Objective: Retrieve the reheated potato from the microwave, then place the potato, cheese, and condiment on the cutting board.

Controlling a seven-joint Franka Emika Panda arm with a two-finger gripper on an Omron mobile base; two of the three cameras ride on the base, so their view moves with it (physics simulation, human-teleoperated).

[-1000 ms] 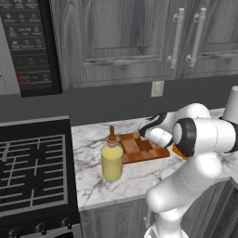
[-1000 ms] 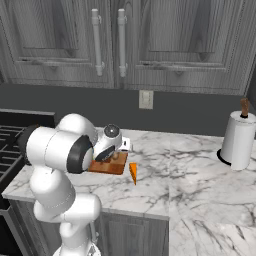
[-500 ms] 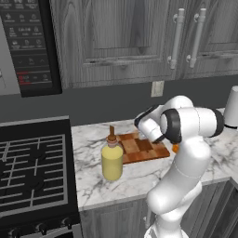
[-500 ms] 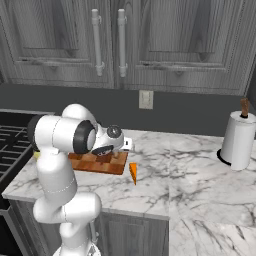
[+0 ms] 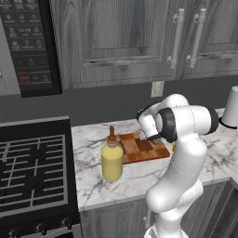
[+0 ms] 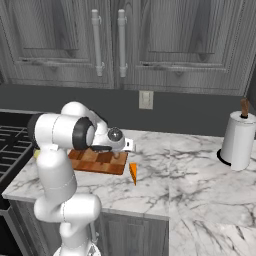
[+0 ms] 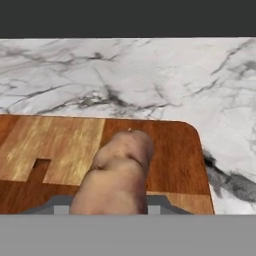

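The brown-tan potato [image 7: 122, 170] juts out from the bottom of the hand view, close above the right end of the checkered cutting board [image 7: 60, 145]. My gripper [image 5: 155, 138] hangs low over the board [image 5: 139, 148], shut on the potato, and its fingers are mostly hidden behind it. The pale-yellow condiment bottle [image 5: 112, 160] stands on the marble counter just left of the board. An orange cheese wedge [image 6: 133, 173] lies on the counter off the board's right edge [image 6: 107, 165]. At upper left hangs the black microwave [image 5: 28, 46].
A black gas stove [image 5: 28, 172] adjoins the counter on the left. A paper towel roll [image 6: 239, 142] stands at the far right by the wall. Grey cabinets [image 6: 120, 40] hang overhead, with a wall outlet [image 6: 146, 100] behind the board.
The arm has folded in, its elbow swinging from the right to above the board. The gripper, with the potato, has stayed over the board's right part and dropped a little.
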